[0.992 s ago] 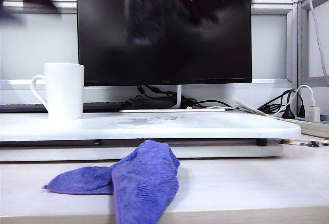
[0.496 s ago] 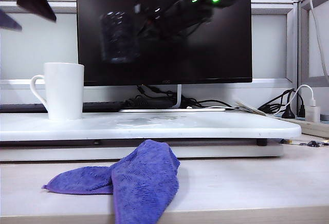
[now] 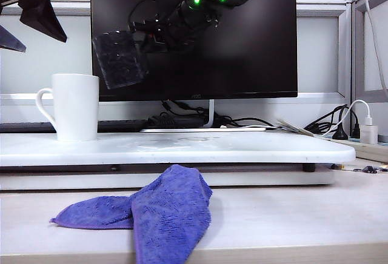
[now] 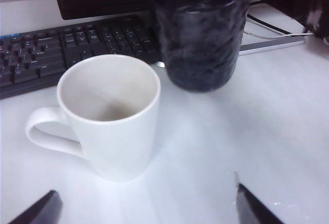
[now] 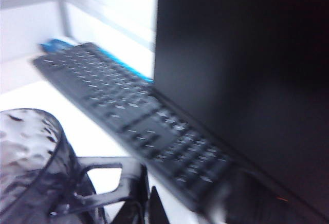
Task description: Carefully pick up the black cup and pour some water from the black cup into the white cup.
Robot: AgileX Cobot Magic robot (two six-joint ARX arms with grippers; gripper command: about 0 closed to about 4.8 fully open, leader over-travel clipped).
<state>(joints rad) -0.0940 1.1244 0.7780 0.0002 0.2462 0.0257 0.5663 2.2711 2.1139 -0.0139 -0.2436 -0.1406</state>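
My right hand [image 3: 145, 37] is clamped on the handle of the small, smoky, faceted translucent black cup [image 3: 120, 58], tilted in mid-air just above and beside the tall, smooth white ceramic cup [image 3: 76, 106] standing on the white worktop [image 3: 242, 149]. My left hand [image 3: 24, 9] hangs apart, empty. Only its wrist view shows the white cup's bare interior [image 4: 108, 88].

The black cup [image 5: 28, 170] with its bumpy see-through wall sits close to the camera. The right pincer [image 5: 139, 203] pinches its handle. Behind lie a black keyboard [image 5: 133, 126] and a dark monitor [image 5: 247, 70].
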